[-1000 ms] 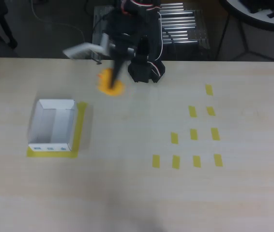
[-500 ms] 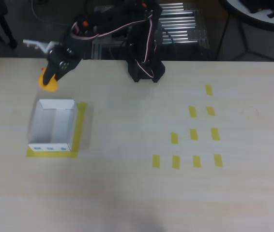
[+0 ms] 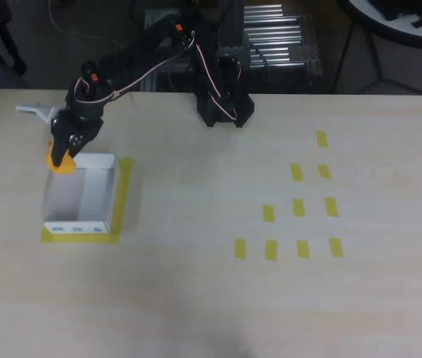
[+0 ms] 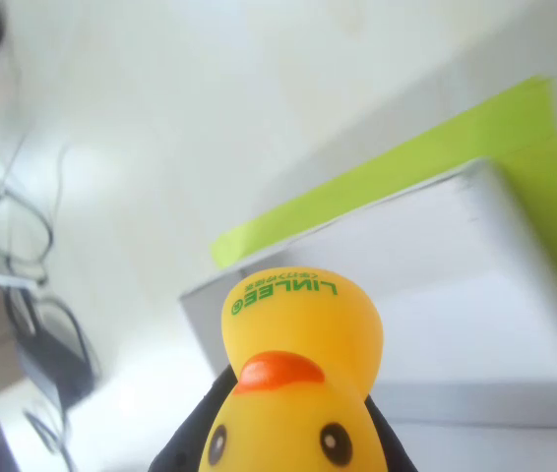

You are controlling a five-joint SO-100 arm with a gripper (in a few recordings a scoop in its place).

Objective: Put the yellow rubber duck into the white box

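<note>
Overhead, a pale wooden table (image 3: 211, 298) is seen, with the black arm (image 3: 144, 56) stretched from its base at the far edge toward the left of the picture. Small yellow tape rectangles (image 3: 297, 207) are stuck in rows on the right half of the table, well apart from everything else. The white box (image 3: 80, 195) stands open-topped on a yellow tape frame (image 3: 125, 195) at the left, its blue marks on the near wall. The gripper (image 3: 63, 153) is held above the box's far-left corner, and the yellow rubber duck (image 3: 61, 162) is pinched between its fingers, its orange-yellow body seen just over the box's far rim, not yet inside. In the wrist view the duck (image 4: 298, 383) is seen close up, face toward the camera, with green lettering on its underside; dark gripper fingers (image 4: 185, 442) are pressed against both its sides, and the box (image 4: 456, 295) lies directly behind it, its interior open.
</note>
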